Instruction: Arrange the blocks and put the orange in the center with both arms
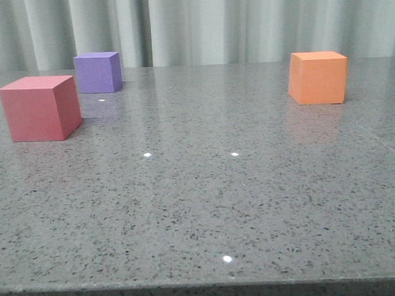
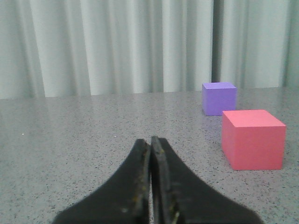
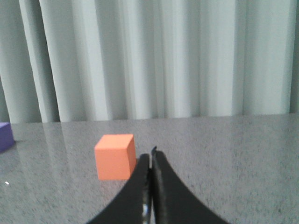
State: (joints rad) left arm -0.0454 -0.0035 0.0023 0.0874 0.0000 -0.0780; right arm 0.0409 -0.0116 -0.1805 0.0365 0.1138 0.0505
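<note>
Pinkish-red cube (image 1: 40,107) and purple cube (image 1: 98,72) near each other at counter (image 1: 206,206) left, orange cube (image 1: 318,77) far right, left end effector (image 2: 151,140) closed on nothing, right end effector (image 3: 151,151) likewise closed, empty

A grey speckled stone-like tabletop (image 1: 206,206) is seen filling the lower field, its polished surface marked by small bright light reflections (image 1: 227,259). Behind it, a pale grey-green pleated curtain (image 1: 244,21) is hung across the whole backdrop, with vertical folds evenly lit.
</note>
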